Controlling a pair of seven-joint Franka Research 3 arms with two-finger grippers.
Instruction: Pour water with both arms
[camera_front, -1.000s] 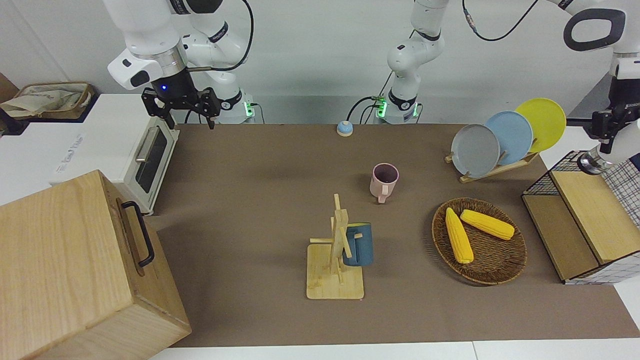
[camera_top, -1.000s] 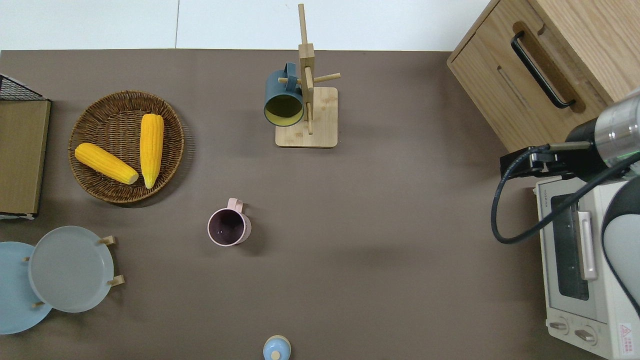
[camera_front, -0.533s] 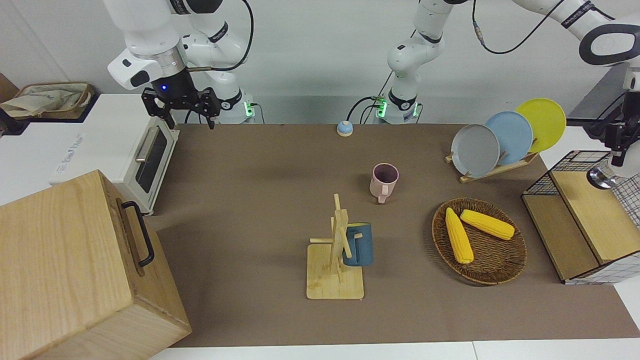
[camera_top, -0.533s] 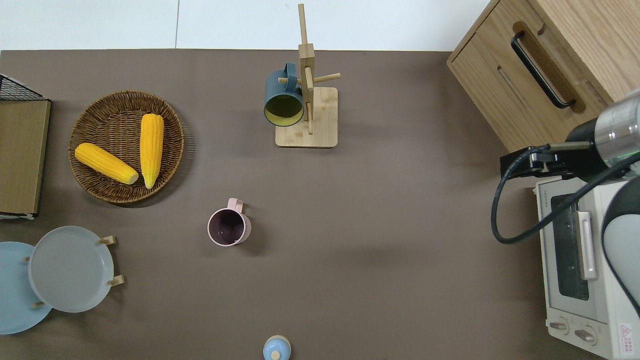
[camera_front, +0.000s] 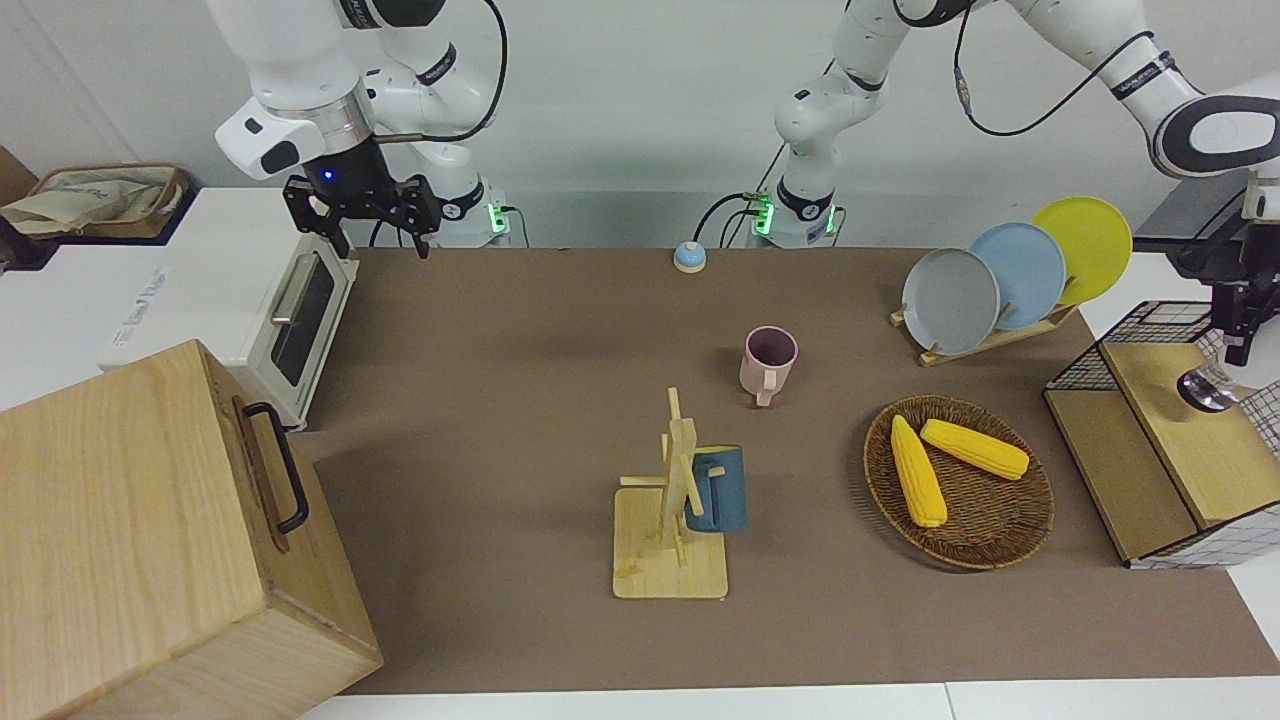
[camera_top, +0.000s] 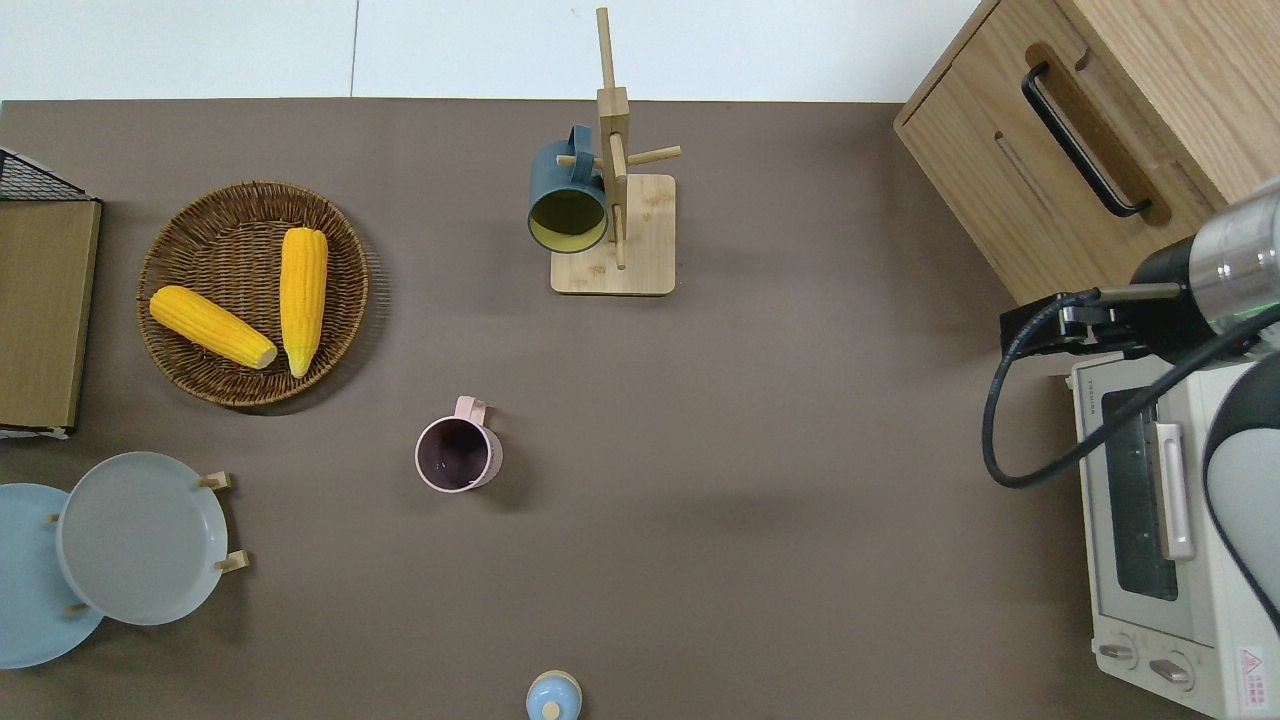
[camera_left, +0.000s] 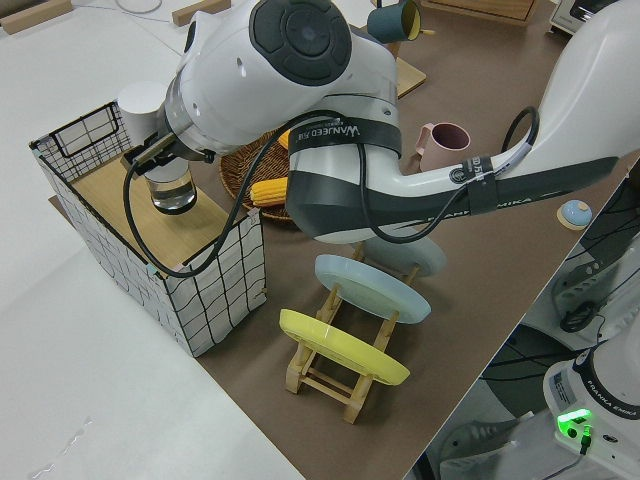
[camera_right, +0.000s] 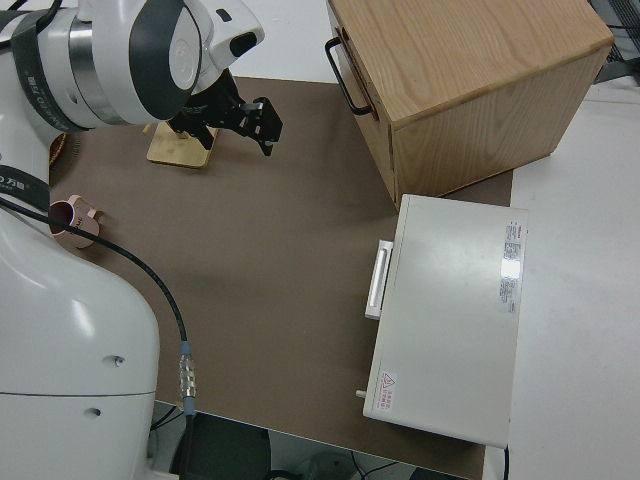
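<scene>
The cup (camera_top: 457, 455) stands mid-table, nearer the robots than the mug rack (camera_top: 614, 215) and the corn basket (camera_top: 251, 292).

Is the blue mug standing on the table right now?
No: the blue mug hangs by its handle from a peg of the wooden mug rack.

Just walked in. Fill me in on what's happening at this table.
The left gripper is lowering a glass to the wooden shelf of a wire rack at the left arm's end of the table. It still has hold of the glass. The right gripper is parked, fingers open. The pink mug stands upright mid-table, untouched.
</scene>
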